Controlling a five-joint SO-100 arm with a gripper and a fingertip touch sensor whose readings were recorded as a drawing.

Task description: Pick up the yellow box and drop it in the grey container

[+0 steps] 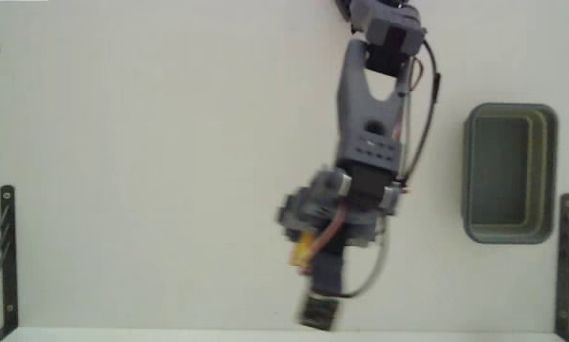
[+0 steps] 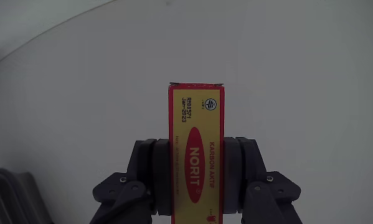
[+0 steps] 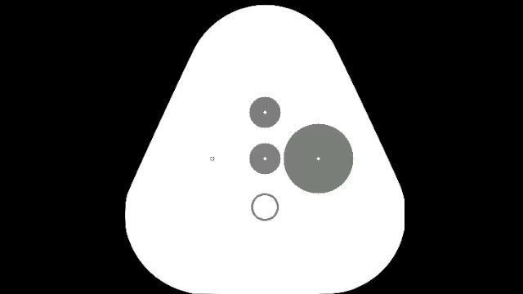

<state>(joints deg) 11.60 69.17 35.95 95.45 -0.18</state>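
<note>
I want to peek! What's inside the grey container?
Nothing shows inside the grey container in the fixed view, just its bare floor. The yellow box sits clamped in the jaws.

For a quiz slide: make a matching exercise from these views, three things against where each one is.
Things:
1. yellow box
2. grey container
3. tool

Places or states:
A. standing on the table at the right of the fixed view
B. shut around a printed carton
C. clamped between two dark pads, sticking up in the wrist view

Pairs: 1-C, 2-A, 3-B
</note>
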